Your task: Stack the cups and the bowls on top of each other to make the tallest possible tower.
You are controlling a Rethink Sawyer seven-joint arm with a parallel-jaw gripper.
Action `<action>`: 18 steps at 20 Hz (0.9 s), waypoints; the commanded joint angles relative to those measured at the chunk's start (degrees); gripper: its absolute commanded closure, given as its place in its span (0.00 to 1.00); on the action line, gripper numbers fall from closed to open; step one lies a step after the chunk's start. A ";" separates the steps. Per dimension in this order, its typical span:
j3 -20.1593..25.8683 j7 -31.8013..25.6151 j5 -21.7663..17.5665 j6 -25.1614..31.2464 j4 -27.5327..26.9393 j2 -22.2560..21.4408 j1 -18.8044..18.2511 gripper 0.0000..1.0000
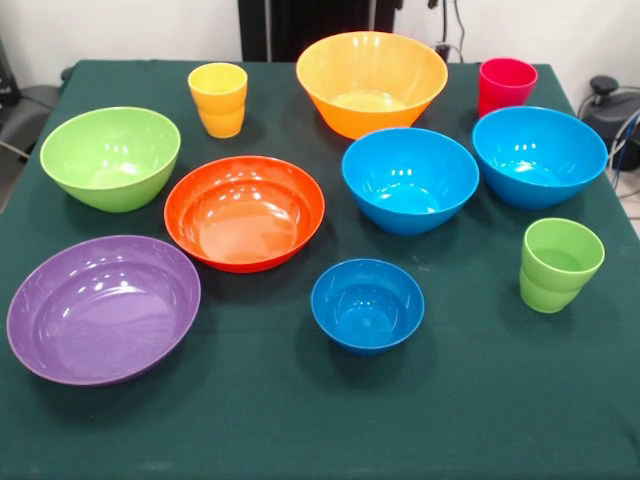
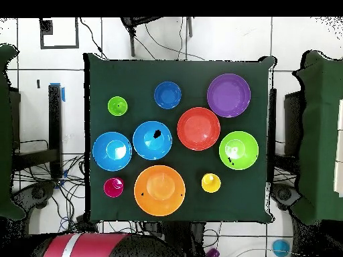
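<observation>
**Spreading of cups and bowls, nothing stacked**

Seen from the front, ten pieces are set apart on the green-clothed surface [image 1: 300, 420]: purple bowl [image 1: 103, 308], orange-red bowl [image 1: 244, 212], lime bowl [image 1: 110, 157], small blue bowl [image 1: 367, 304], two larger blue bowls [image 1: 410, 179] [image 1: 539, 155], yellow-orange bowl [image 1: 371, 82], yellow cup [image 1: 218, 98], red-pink cup [image 1: 506, 85] and green cup [image 1: 560, 263].

Seen from overhead, the same pieces are laid singly; no tower is formed. A red and black part of the arm [image 2: 87, 246] is shown at the bottom edge. The tool's state cannot be told from either view.

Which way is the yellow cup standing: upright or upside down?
Upright: the yellow cup shows its open mouth on top, with its stepped lower half resting on the table.
</observation>
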 commanded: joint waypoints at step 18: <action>5.16 10.74 7.82 -0.28 -19.01 11.03 3.34 0.00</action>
